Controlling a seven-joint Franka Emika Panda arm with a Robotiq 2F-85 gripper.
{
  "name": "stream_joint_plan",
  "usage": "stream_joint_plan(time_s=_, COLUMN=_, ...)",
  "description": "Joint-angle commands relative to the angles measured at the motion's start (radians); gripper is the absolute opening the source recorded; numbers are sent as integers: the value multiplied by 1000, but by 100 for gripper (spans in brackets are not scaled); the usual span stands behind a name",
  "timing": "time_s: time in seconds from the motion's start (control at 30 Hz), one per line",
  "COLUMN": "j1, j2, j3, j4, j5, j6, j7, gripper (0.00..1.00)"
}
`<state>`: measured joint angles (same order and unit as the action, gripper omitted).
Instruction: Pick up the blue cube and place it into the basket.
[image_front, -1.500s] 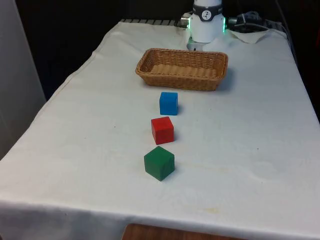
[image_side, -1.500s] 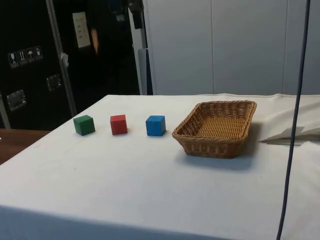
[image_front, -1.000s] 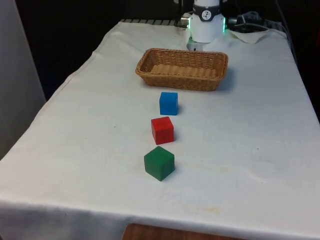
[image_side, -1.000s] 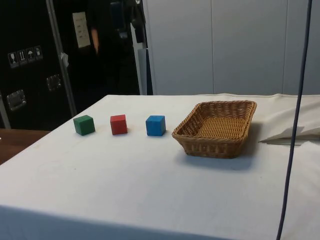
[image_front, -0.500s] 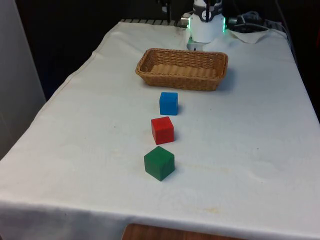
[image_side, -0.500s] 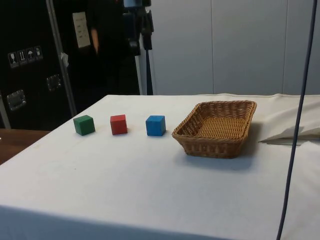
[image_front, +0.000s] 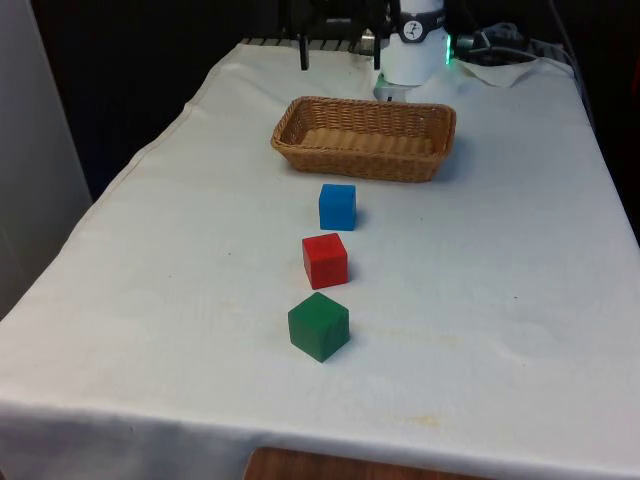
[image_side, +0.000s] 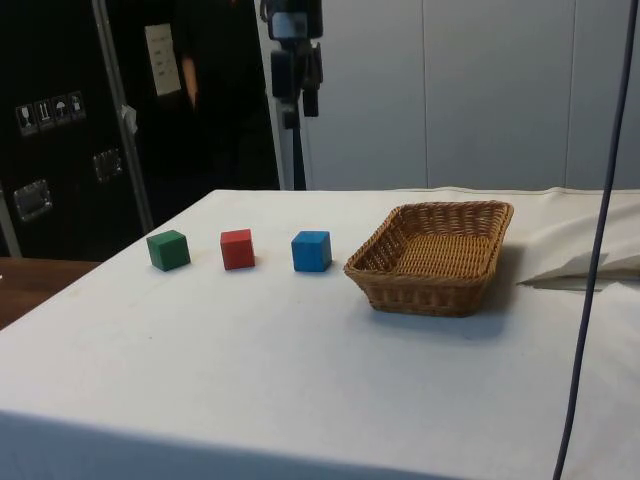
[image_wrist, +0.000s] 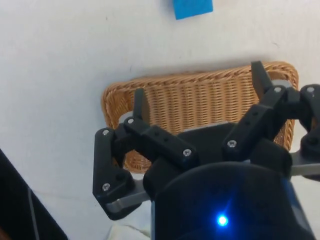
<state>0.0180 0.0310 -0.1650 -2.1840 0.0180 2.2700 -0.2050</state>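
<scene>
Gripper (image_wrist: 197, 90) spread wide, empty, high above the basket (image_front: 365, 137); it should descend squarely over the blue cube (image_front: 337, 206), clear of the red cube (image_front: 325, 260)

Even overhead light fell on the white cloth (image_front: 500, 300); the basket (image_side: 440, 255) cast a soft shadow; the backdrop stayed dark.

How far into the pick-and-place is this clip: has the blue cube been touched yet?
Done: nothing yet. The blue cube sits on the cloth beside the red cube and green cube, outside the basket, which holds nothing. In hand: the gripper is open, high above the basket, carrying nothing. Left: descend to the cube, grasp, lift, release into the basket.
</scene>
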Motion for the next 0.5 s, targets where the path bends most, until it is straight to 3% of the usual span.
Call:
stream_joint_plan(time_s=0.0, j1=-4, j2=2, j3=-3, j4=-9, j5=17, j6=21, j7=-21, gripper=100)
stream_joint_plan(time_s=0.07, j1=-1, j2=4, j3=-10, j4=-11, j5=9, j6=17, j7=-20, gripper=100)
stream_joint_plan(time_s=0.13, j1=-5, j2=11, j3=-21, j4=-27, j5=38, j6=51, j7=-60, gripper=100)
stream_joint_plan(time_s=0.47, j1=1, j2=23, j3=-22, j4=-32, j5=43, j6=61, j7=-61, gripper=100)
